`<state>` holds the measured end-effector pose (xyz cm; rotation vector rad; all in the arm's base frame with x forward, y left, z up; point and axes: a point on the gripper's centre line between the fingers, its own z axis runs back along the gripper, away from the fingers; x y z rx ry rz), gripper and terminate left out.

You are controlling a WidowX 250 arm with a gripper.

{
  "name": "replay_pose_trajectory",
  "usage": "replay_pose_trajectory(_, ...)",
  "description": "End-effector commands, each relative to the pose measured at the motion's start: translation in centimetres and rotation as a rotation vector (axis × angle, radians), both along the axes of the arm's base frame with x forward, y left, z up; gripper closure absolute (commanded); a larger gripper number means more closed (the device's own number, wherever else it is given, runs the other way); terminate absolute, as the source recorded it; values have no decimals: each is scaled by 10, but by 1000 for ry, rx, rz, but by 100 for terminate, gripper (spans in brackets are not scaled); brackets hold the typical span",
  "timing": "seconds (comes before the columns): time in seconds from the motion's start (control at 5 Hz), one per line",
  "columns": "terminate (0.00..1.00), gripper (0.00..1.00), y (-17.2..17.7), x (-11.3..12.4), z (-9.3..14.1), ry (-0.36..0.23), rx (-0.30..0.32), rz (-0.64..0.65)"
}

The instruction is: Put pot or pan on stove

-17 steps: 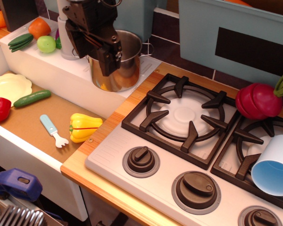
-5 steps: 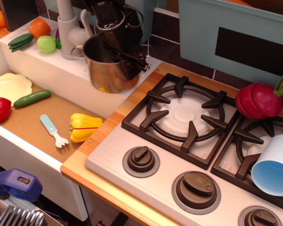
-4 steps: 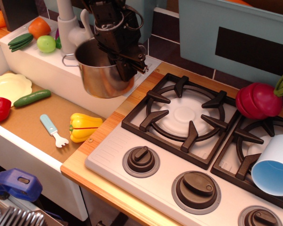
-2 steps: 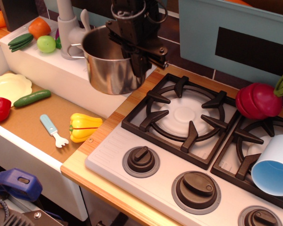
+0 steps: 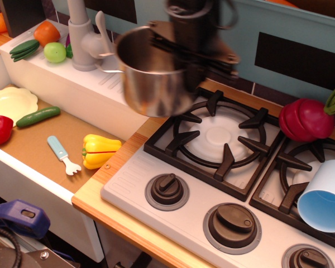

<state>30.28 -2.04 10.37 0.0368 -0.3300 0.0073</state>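
Shiny steel cylindrical pot (image 5: 151, 78), gripped aloft, black grated stove (image 5: 223, 139)

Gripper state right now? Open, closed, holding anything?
Gripper: closed on the rim of the stainless-steel pot, holding it in the air at the left edge of the stove.

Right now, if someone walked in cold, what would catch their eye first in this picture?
The shiny steel pot, blurred and held in the air by the dark end effector at the left burner's rear-left corner. Next, the big red radish by the right burner and the light-blue cup lying tipped on that grate.
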Motion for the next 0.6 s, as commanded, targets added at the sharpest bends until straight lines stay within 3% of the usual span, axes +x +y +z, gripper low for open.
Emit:
replay_pose_trajectory(0.0, 0, 100, -24, 24, 2, -66, -74, 31)
replay_pose_trajectory(0.2, 0, 100, -41, 31, 0, -79, -108, 77)
replay_pose_trajectory(0.4, 100, 100, -48, 30, -5, -61, -179, 108)
